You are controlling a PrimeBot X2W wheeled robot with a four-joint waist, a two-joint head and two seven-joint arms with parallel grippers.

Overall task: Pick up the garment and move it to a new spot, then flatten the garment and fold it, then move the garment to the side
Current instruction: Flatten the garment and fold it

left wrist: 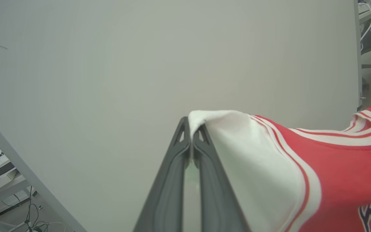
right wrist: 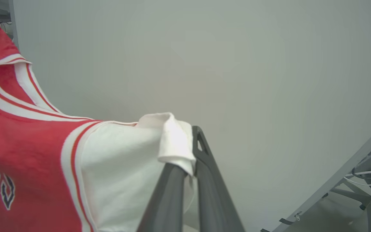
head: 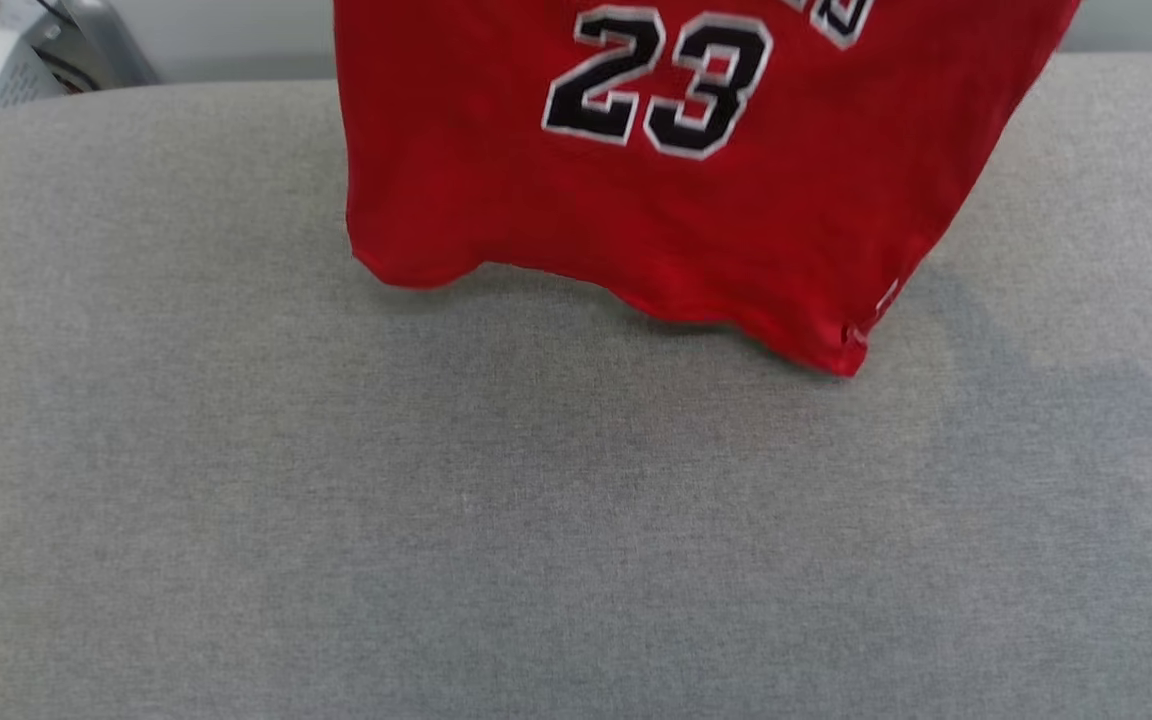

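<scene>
So the garment (head: pixel 696 200) is up in the air right now, hanging by its shoulders over the far half of the grey tabletop (head: pixel 436 520); front faces the head camera, the "23" (head: pixel 656 85) reads fine, and the bottom hem (head: pixel 636 298) ripples low over the cloth surface; can't tell if it brushes it or hangs just clear.

Handling-wise it's thin jersey knit, light and totally floppy; it drapes and sags between the two grip points, and it won't hold any shape by itself; not slippery, not fragile, but a small pinch of fabric can creep out if it gets swung around, I'd guess. Best places to hold are where it's held now, out at the sleeve edges, since that spreads the body wide and lets the hem land first for flattening.

Left tool (left wrist: pixel 191 129) is clamped fully closed on the edge of the white sleeve (left wrist: pixel 253 167), cloth bunched right at the fingertips; right tool (right wrist: pixel 190 151) is pinched tight too, with the other white sleeve (right wrist: pixel 121 167) folded over one finger.

Pose: both arms look raised high and spread apart, fingers pointing forward toward a plain wall, the shirt stretched between them with the striped collar (left wrist: pixel 366 129) dipping in the middle.
</scene>
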